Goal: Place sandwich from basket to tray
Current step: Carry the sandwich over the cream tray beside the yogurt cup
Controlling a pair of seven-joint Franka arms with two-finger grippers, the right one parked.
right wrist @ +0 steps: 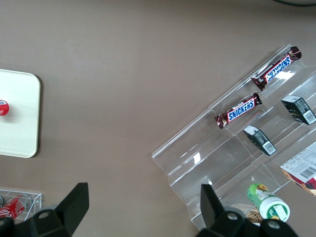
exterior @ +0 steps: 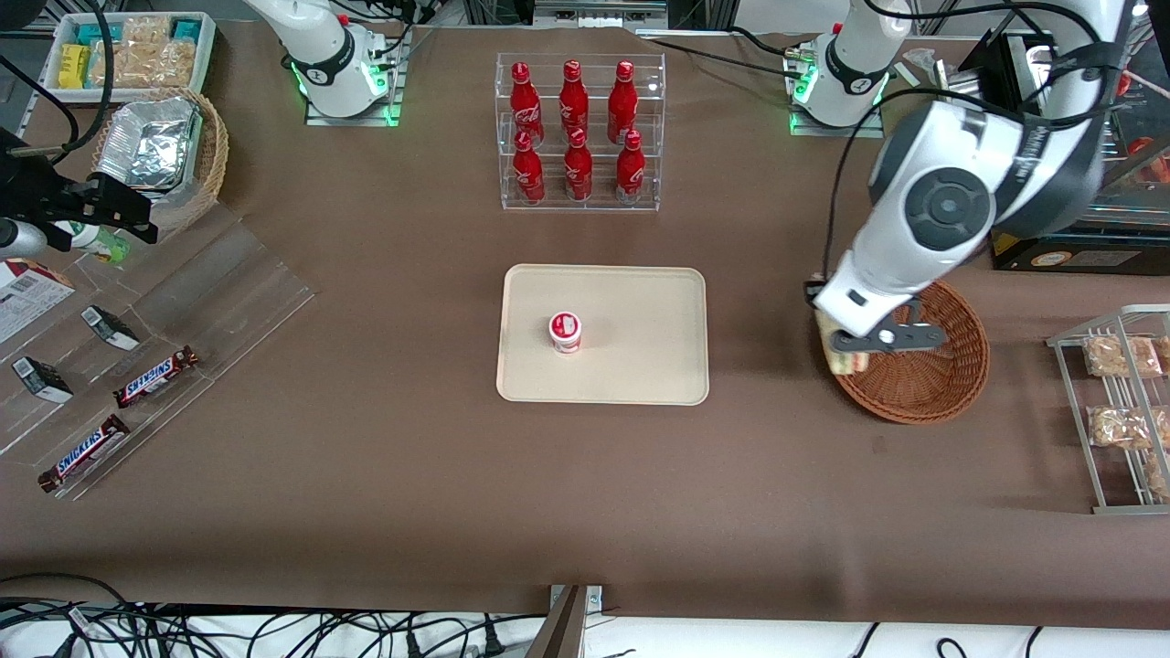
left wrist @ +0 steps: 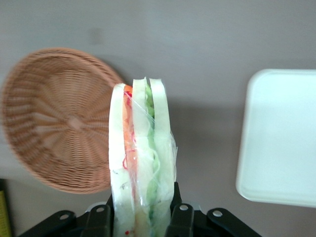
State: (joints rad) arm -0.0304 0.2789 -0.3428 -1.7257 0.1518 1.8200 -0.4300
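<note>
Gripper (left wrist: 140, 217) clamped on wrapped sandwich (left wrist: 141, 163), lifted clear of bench, at the wicker basket's (exterior: 923, 384) rim on the side toward the tray (exterior: 640, 302). Basket bare inside. Small red-and-white cup (exterior: 565, 332) on tray.

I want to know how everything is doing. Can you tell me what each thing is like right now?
tool: shut on the sandwich, above the basket's edge nearest the tray.
sandwich: wrapped, lifted out, held on edge.
basket: empty.
tray: holds only a small cup.
small cup: upright, lid on.
red bottles: upright in their rack, capped.
</note>
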